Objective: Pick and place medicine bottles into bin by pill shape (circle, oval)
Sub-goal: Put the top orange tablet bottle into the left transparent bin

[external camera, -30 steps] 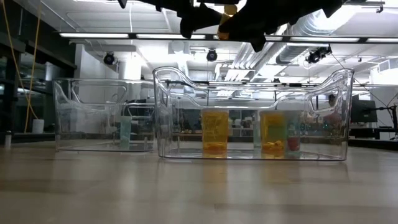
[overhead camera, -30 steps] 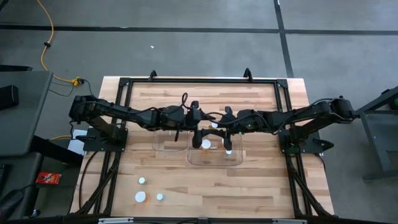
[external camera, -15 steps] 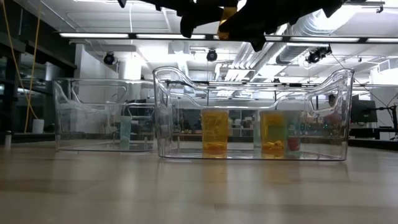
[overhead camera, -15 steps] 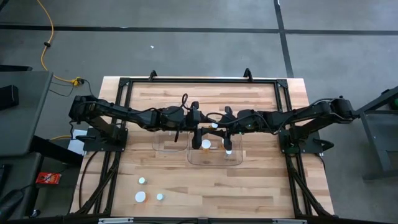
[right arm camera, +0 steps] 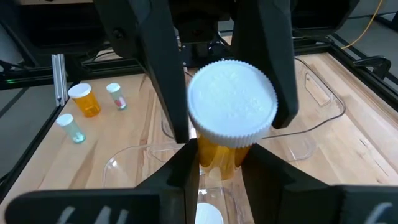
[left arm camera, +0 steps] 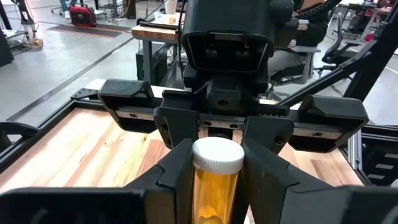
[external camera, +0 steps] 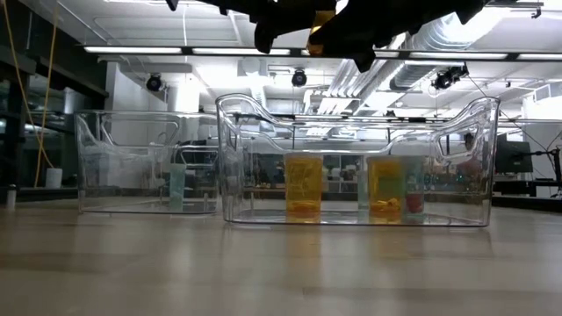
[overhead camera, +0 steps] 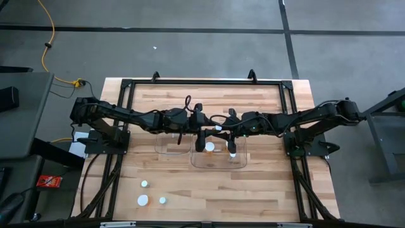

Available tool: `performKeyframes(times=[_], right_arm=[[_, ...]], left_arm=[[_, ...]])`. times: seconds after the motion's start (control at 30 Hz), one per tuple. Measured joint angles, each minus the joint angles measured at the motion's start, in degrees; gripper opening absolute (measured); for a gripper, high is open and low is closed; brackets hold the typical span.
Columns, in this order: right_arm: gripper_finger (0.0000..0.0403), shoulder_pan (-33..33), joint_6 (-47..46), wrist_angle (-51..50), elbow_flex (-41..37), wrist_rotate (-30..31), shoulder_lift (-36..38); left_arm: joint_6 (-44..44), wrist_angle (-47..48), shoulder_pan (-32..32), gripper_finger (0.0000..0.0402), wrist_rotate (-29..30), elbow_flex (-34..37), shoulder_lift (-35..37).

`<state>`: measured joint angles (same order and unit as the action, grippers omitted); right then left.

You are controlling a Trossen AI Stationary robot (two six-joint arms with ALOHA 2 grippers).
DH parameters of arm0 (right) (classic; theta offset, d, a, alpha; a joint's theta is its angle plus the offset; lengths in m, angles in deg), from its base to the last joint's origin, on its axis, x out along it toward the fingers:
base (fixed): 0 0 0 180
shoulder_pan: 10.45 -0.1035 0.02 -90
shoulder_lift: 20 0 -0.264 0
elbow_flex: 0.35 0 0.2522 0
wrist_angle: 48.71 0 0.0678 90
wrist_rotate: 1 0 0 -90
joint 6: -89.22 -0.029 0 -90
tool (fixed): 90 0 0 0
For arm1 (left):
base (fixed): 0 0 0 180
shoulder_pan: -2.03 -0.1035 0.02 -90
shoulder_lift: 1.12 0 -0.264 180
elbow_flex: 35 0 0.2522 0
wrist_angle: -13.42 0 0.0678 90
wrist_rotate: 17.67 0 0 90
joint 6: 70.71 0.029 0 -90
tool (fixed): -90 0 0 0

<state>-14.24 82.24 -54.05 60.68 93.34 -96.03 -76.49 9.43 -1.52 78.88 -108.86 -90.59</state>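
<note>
Change since earlier: left gripper (left arm camera: pixel 216 157) is drawing its fingers in onto the held bottle (left arm camera: pixel 216 180); arms and bins are staying where they were.
Loose bottles: three are standing near the table's (overhead camera: pixel 266 183) front left corner, well apart from the bins: an amber one (right arm camera: pixel 84 99), a white one (right arm camera: pixel 115 96) and a pale green one (right arm camera: pixel 69 127).
Left bin (external camera: pixel 97 158): clear-walled, holding one pale bottle (external camera: pixel 177 184); in the high view the left arm is covering most of it.
Left gripper: clenched on the held bottle just under its white cap, above the right bin.
Held bottle: amber, upright, hanging between both grippers; in the low view it is cut off at the top edge, showing only a sliver; the shape of its pills is too hard to make out.
Right gripper (right arm camera: pixel 219 163): facing the left one, also grasping the held bottle, lower on its amber body.
Right bin (external camera: pixel 230 167): clear-walled, containing two amber bottles (external camera: pixel 304 186) (external camera: pixel 385 186); a smaller bottle (external camera: pixel 414 200) is showing behind, blurred by the wall.
</note>
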Motion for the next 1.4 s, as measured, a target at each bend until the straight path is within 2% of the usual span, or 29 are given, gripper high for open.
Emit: performKeyframes(times=[0.13,0.33,0.5,0.63,0.8,1.0,1.2,1.4], right_arm=[[0.0103,0.00,0.00,-0.34,-0.04,0.13,0.37],[0.0179,0.06,0.24,-5.12,-0.04,5.78,3.00],[0.0229,1.26,1.44,-9.41,-0.04,6.77,6.26],[0.0239,2.47,0.60,-12.14,-0.07,6.75,8.91],[0.0240,3.44,-0.07,-12.89,-0.04,6.96,10.25],[0.0240,3.50,-0.58,-13.63,-0.09,7.02,9.72],[0.0240,3.52,-2.16,-13.38,-0.09,7.68,9.49],[0.0240,3.52,-3.54,-13.38,-0.09,10.23,9.49]], left_arm=[[0.46,1.08,-0.23,0.0104,-0.04,0.00,0.60],[2.27,6.55,-1.29,0.0104,-0.02,0.04,3.80],[4.72,16.51,-2.14,0.0104,0.73,-0.01,10.22],[5.20,24.55,-2.23,0.0104,4.20,0.80,17.05],[0.45,21.12,-1.28,0.0104,8.58,11.35,26.64],[-7.61,5.61,1.50,0.0104,13.65,30.09,35.27],[-13.58,3.39,3.02,0.0104,18.12,40.72,35.70],[-13.01,3.33,1.32,0.0104,21.54,43.57,33.16]])
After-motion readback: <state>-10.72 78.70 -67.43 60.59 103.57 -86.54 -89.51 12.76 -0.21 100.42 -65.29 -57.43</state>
